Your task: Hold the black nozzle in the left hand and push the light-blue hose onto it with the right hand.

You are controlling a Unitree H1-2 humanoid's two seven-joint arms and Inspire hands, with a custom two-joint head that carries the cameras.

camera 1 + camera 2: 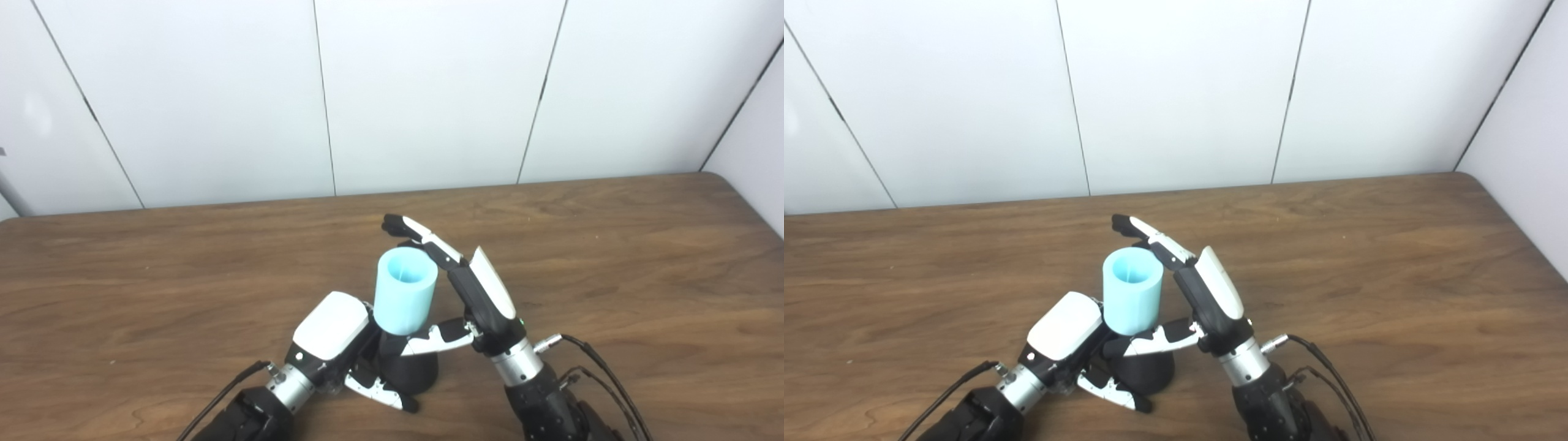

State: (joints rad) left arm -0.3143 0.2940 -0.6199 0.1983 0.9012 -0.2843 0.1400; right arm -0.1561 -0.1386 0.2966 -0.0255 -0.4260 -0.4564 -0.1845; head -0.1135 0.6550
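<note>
Light-blue hose upright, open end up, bottom end on top of the black nozzle, which sits on the wood counter. Left hand wrapped round nozzle from the left. Right hand at the hose: fingers arch behind the rim, thumb against its base.

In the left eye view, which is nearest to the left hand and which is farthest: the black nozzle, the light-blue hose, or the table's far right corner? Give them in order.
Measured from the left hand:
1. black nozzle, directly beside the hand, on its right, within its fingers.
2. light-blue hose, standing on top of the nozzle, up and to the right.
3. table's far right corner, far away at the back right.
</note>
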